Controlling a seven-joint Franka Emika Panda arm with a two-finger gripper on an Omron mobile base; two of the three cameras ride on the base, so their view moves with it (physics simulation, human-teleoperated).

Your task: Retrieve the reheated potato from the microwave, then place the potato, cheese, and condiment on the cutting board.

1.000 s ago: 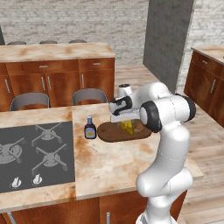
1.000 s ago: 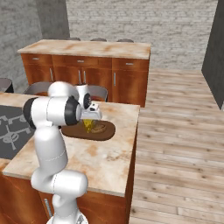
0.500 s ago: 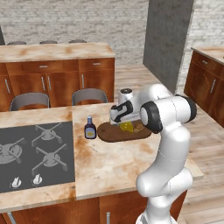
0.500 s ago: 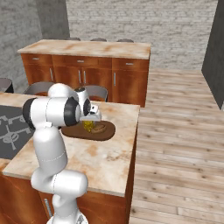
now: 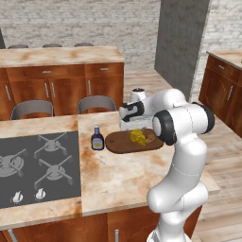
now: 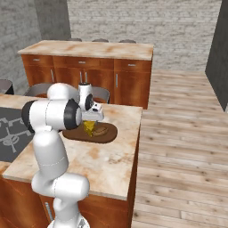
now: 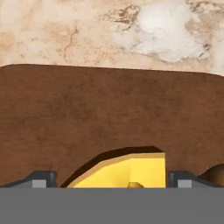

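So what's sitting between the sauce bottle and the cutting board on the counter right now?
Nothing. In the left base view, a narrow strip of bare counter separates the condiment from the near end of the cutting board; they stand apart, not touching.

Bright yellow cheese (image 5: pixel 137 136) sits on the dark brown cutting board (image 5: pixel 124 144), a tan-brown potato (image 6: pixel 100 131) alongside. The condiment (image 5: pixel 97 139) shows dark navy body, pale label, bluish cap. The counter (image 5: pixel 123 177) is mottled peach-and-cream marble.

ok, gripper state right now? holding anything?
Gripper: open, holding nothing; its fingers stand apart on either side of the cheese, which lies on the cutting board.
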